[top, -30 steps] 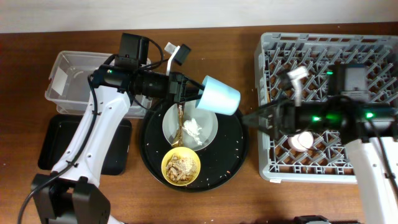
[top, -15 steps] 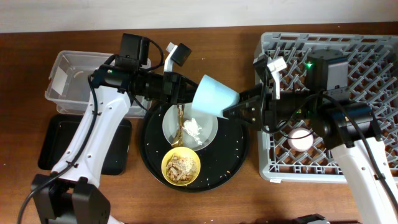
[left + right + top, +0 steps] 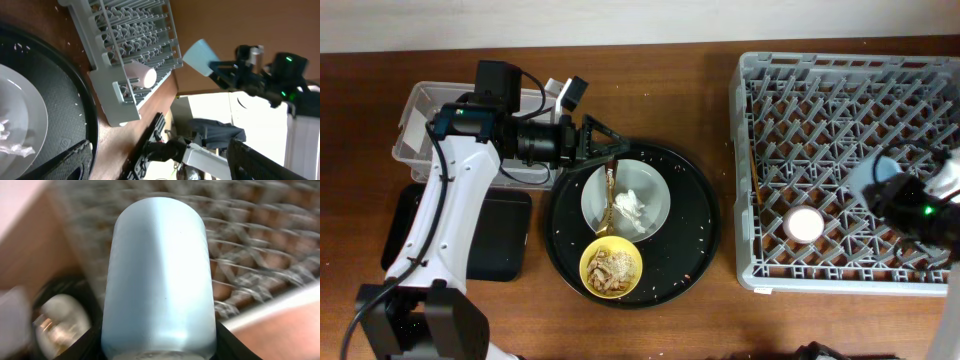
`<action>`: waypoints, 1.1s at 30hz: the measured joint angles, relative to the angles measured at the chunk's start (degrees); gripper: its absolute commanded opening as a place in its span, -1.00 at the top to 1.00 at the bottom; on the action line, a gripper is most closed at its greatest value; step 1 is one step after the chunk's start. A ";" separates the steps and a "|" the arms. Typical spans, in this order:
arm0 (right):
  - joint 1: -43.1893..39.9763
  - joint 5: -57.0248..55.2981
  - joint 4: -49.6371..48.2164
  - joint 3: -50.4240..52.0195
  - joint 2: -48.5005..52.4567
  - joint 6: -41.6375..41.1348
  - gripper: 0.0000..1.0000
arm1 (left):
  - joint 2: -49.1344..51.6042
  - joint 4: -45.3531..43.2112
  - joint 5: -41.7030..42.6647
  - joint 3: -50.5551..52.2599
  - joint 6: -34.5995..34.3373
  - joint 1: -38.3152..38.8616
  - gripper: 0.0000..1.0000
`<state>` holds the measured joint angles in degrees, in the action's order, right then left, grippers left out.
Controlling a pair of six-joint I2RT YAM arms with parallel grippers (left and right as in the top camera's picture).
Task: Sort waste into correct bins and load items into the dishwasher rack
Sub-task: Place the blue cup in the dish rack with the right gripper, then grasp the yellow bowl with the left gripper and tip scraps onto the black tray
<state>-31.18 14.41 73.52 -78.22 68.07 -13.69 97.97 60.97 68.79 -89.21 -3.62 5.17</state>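
Note:
My right gripper [image 3: 160, 347] is shut on the light blue cup [image 3: 160, 275] and holds it above the right side of the dishwasher rack [image 3: 840, 70]. The left wrist view shows the cup [image 3: 201, 56] up in the air. A pink cup [image 3: 805, 225] lies in the rack. My left gripper [image 3: 605, 140] is open and empty over the upper left rim of the round black tray [image 3: 695, 250]. On that tray the plate [image 3: 655, 195] carries a white paper wad [image 3: 630, 205] and a gold stick wrapper [image 3: 608, 200]. The yellow bowl [image 3: 611, 267] holds brown food scraps.
A clear tub [image 3: 430, 130] stands at the far left, partly under my left arm. A shallow black rectangular tray [image 3: 510, 240] lies in front of it. Crumbs dot the round tray. Bare wood separates the round tray from the rack.
My left gripper opened, let go of the blue cup and drew back left. My right gripper closed on the cup and carried it right, over the rack.

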 measured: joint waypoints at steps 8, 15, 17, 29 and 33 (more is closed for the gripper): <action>-1.11 -8.41 2.21 0.24 24.22 -2.84 -0.45 | 0.00 5.07 -1.84 0.00 3.32 0.00 -0.71; -0.92 -1.90 4.61 -3.50 24.63 -0.07 -0.98 | 0.00 5.38 -3.67 0.00 4.28 0.00 -0.39; 1.14 3.74 5.09 -5.22 21.44 3.10 -0.97 | -0.11 6.21 -6.32 0.00 4.83 0.00 -0.37; 39.43 11.65 0.28 -6.93 -0.44 7.45 -0.99 | -15.30 12.52 -63.54 10.69 -11.96 19.17 -0.36; 41.20 10.08 2.01 -6.69 1.99 7.45 -0.99 | -14.82 5.20 -65.99 23.69 -18.56 21.73 -0.08</action>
<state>10.02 24.49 75.53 -84.90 70.06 -6.24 83.15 66.17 2.81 -65.52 -22.17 26.89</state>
